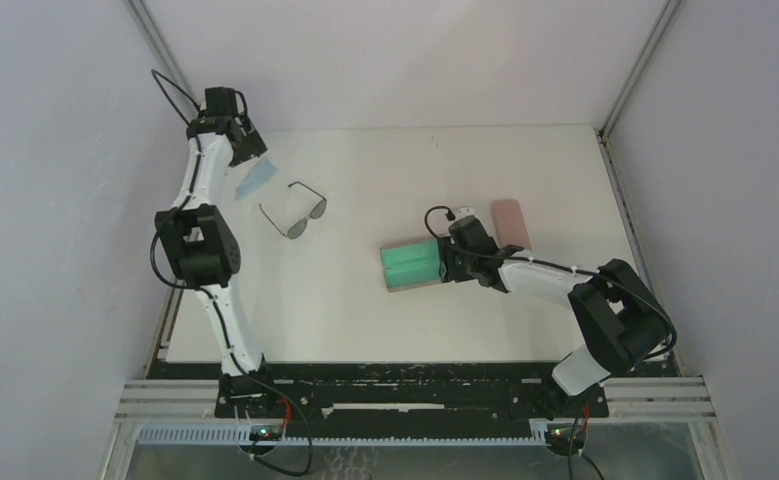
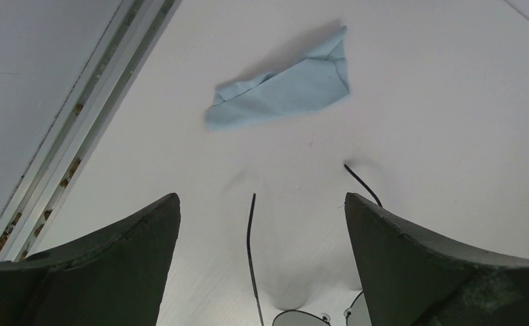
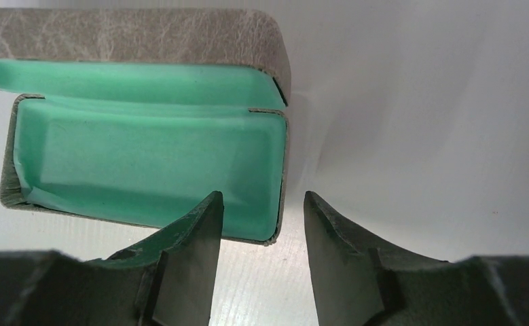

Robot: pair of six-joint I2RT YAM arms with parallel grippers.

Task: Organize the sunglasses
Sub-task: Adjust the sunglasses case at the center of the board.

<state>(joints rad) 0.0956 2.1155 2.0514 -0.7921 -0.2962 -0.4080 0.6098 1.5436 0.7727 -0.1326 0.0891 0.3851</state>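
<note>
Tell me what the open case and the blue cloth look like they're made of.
Case: the outside looks like grey-brown leather or imitation leather, matte, with a fine creased grain. Its lining seems to be smooth green plastic or foam with a soft sheen. Cloth: thin, soft fabric, probably microfibre, matte, lying folded with creases.

Sunglasses (image 1: 295,210) lie between cloth (image 1: 255,178) and open case (image 1: 412,265).

No legible text, label, brand mark, number or sign found in any of the three views.
</note>
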